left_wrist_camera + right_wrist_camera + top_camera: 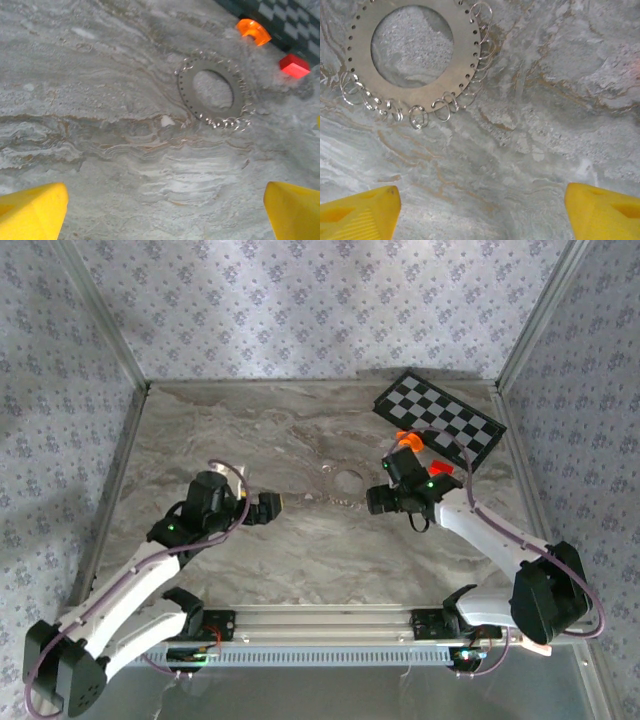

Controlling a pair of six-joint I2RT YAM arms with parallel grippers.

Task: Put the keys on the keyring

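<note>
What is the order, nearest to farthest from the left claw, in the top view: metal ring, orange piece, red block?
1. Metal ring, in the middle.
2. Orange piece, by the checkered board.
3. Red block, farthest right.

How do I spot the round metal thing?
Look at the marble table, near its middle, beside the checkerboard. A flat grey disc with a big hole lies there. Unlike the orange piece and red block nearby, tiny wire loops hang on its rim.

Top view: perforated ring [337,481] on table [250,430], frame centre. Checkerboard [440,423] upper right; curved piece [405,440] at its lower-left edge, small block [441,468] just below-right of that. Right wrist view: wire loops [417,116] along ring's lower rim.
</note>
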